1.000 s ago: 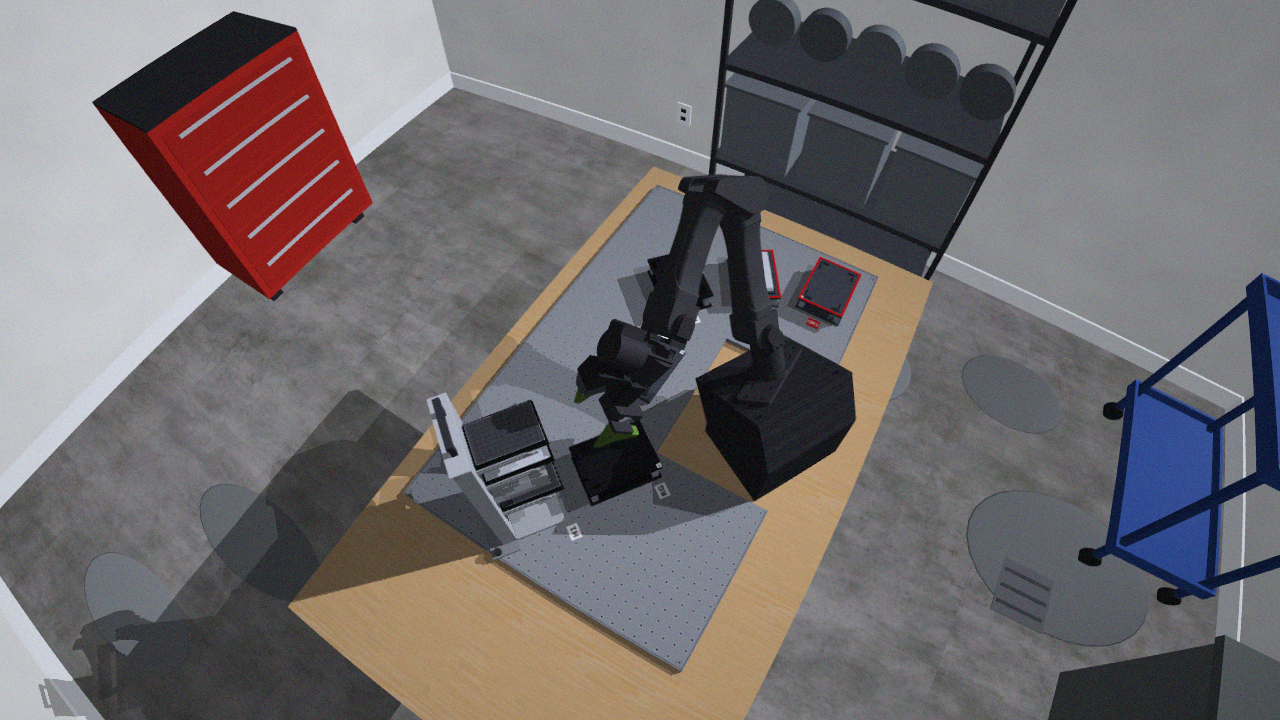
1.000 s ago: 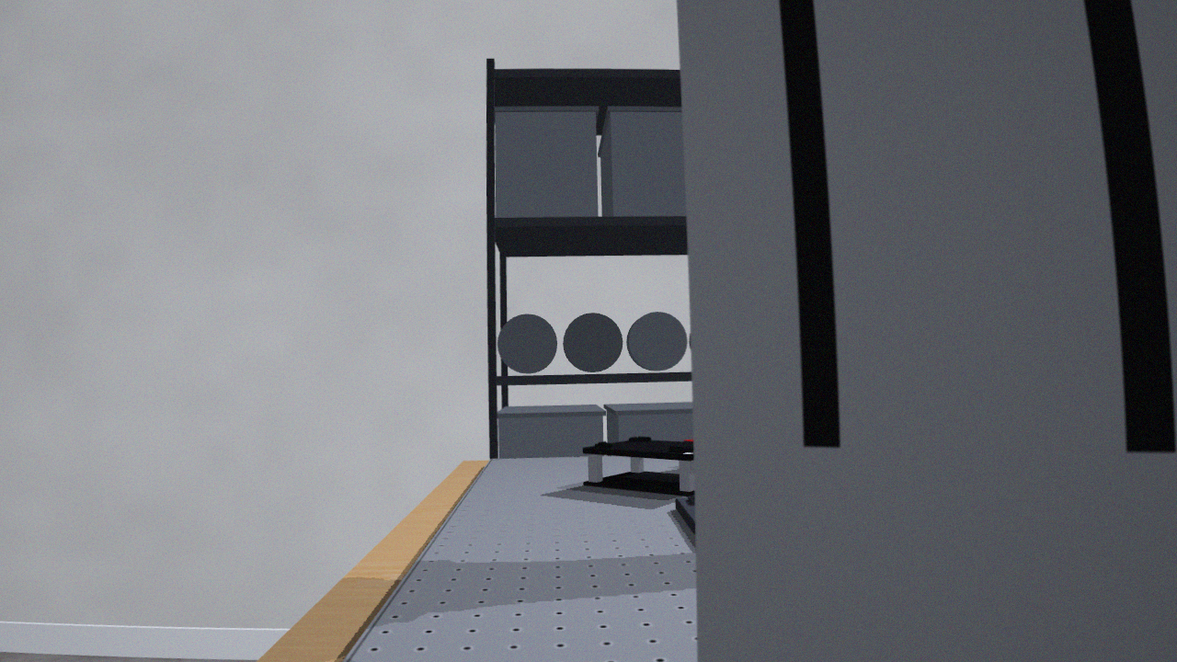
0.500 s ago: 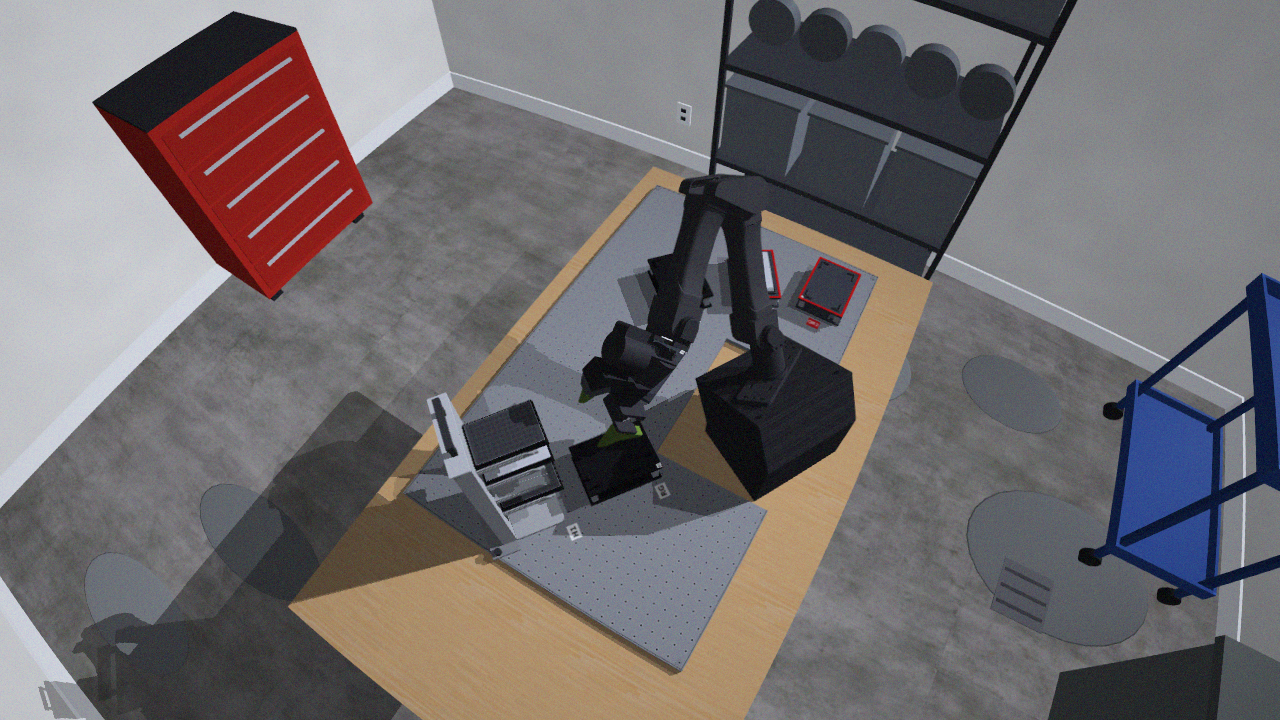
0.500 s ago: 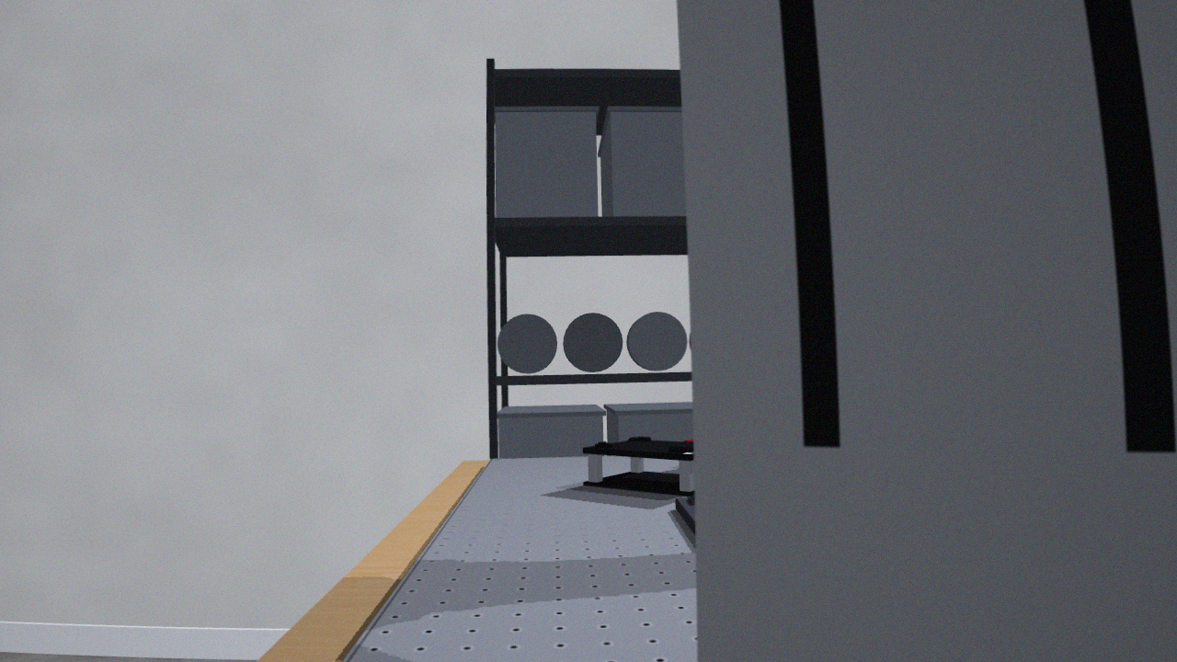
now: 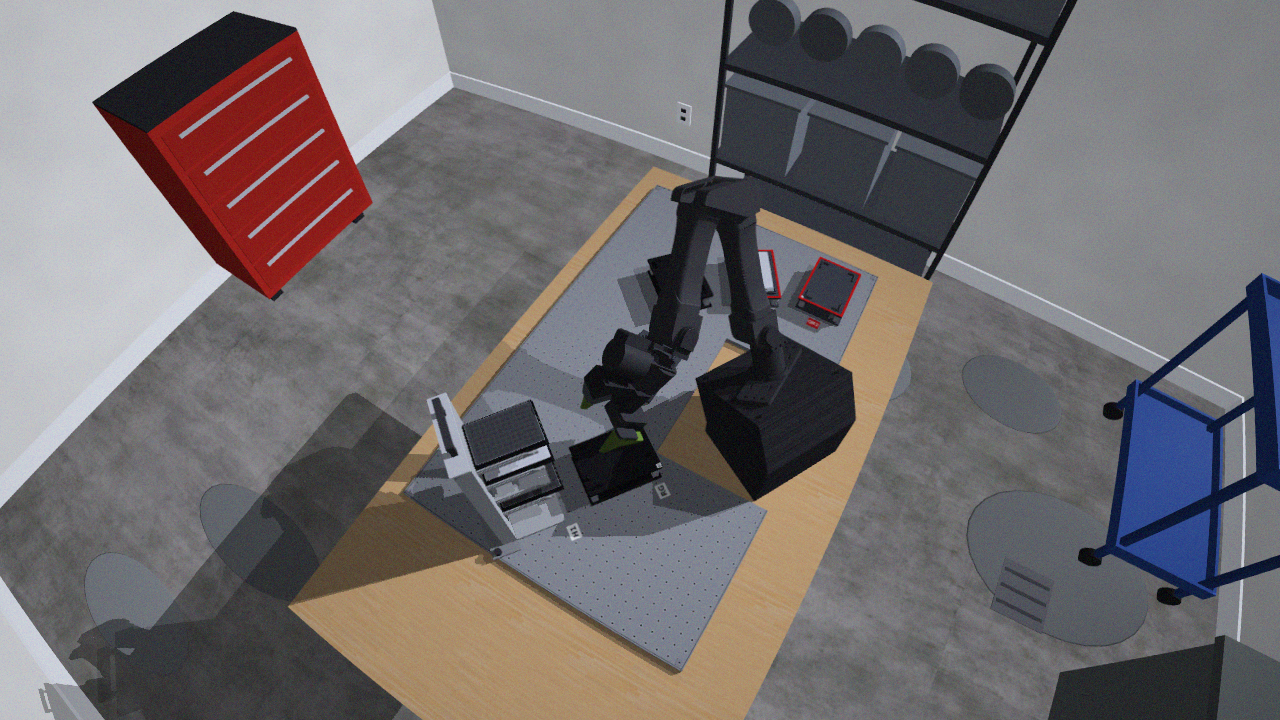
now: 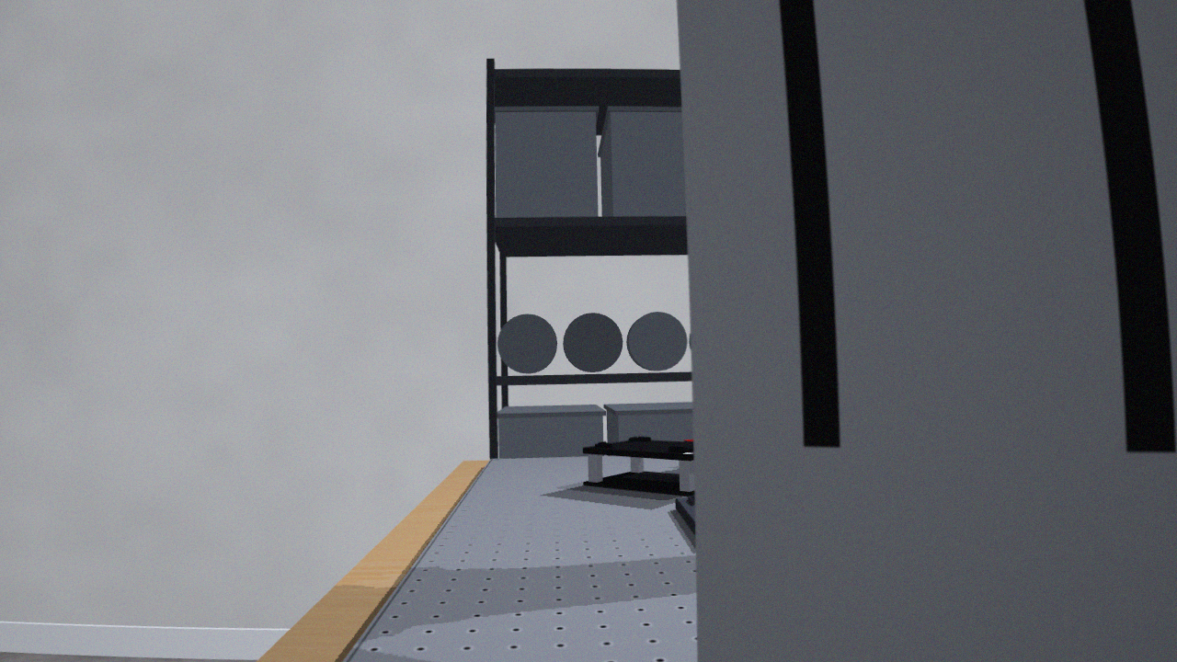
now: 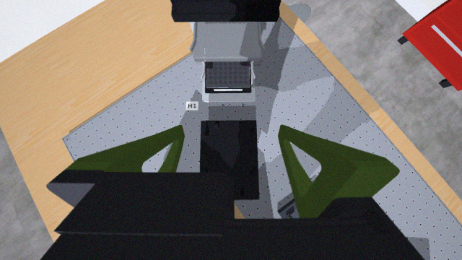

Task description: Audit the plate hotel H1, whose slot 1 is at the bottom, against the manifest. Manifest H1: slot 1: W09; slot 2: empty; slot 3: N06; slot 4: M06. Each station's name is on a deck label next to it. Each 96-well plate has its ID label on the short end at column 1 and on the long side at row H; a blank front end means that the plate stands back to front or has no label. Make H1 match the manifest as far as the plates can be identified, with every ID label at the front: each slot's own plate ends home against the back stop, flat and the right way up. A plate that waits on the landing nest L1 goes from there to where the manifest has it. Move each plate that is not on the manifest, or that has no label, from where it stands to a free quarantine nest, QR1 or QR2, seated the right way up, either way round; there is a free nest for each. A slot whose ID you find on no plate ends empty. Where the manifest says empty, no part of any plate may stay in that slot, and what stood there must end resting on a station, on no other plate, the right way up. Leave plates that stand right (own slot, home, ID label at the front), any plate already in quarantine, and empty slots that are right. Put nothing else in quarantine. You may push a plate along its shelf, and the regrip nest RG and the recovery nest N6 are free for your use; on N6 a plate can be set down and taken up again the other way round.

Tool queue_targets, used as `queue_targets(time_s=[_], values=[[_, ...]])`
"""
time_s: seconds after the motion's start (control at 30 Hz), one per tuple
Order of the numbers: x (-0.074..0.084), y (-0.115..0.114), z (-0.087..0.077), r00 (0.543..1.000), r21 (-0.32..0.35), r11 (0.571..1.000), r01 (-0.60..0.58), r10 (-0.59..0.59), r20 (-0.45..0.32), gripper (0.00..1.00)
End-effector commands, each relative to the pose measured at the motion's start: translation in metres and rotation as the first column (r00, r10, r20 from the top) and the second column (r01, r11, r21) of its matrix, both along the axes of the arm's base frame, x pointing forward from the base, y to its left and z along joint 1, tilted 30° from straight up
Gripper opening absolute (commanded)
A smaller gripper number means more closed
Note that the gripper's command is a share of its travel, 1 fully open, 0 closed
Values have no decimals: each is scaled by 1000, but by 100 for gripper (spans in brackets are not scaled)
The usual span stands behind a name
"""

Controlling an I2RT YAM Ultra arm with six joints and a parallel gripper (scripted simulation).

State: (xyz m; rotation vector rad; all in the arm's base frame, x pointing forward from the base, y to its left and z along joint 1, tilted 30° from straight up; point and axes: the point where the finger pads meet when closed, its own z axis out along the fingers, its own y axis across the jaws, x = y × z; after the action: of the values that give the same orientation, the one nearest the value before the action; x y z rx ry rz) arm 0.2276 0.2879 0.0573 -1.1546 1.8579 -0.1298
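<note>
The plate hotel H1 [image 5: 501,465] stands at the near left of the grey deck, with its deck label [image 7: 191,105] beside it. A dark well plate [image 5: 505,429] lies in its top slot. In the wrist view a lower plate [image 7: 227,76] shows its wells and a white strip at its front end; the text is too small to read. My gripper [image 7: 231,130] is open and empty, its green fingers spread above a black slab on the nest [image 5: 615,467] in front of the hotel. I cannot tell whether that slab is a plate.
Two red-framed nests [image 5: 827,288] [image 5: 768,273] sit at the far end of the deck, behind the arm's black base [image 5: 774,420]. A grey panel [image 6: 930,329] blocks the right part of the exterior view. A dark shelf rack [image 5: 877,116] stands behind the table.
</note>
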Motion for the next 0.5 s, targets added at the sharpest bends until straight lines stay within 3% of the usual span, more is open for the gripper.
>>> queue_targets(time_s=[0.0, 0.47], values=[[0, -1, -12, 1000, -6, 1000, -17, 17, -7, 100], [8, -7, -29, 1000, -6, 1000, -18, 18, -8, 100]])
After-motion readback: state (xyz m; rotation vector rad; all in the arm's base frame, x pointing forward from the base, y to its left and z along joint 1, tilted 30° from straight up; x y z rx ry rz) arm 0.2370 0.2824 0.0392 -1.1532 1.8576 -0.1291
